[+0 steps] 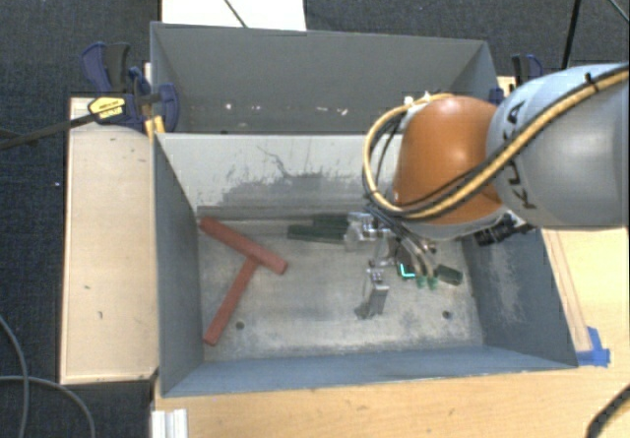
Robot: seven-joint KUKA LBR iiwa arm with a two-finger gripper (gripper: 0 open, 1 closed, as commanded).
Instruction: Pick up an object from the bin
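Observation:
My gripper (396, 286) hangs low over the bin floor, right of the middle, below the orange wrist cover. It is open: one grey finger (372, 300) points down to the left and the other stands further right, with nothing between them. A small dark green piece (449, 276) lies on the floor just right of the gripper. A longer dark green object (317, 227) lies along the back wall, just left of the gripper. A red-brown T-shaped piece (240, 269) lies flat at the left of the bin, well apart from the gripper.
The bin floor between the T-shaped piece and the gripper is bare grey metal. The arm and its orange cover hide the back right corner of the bin.

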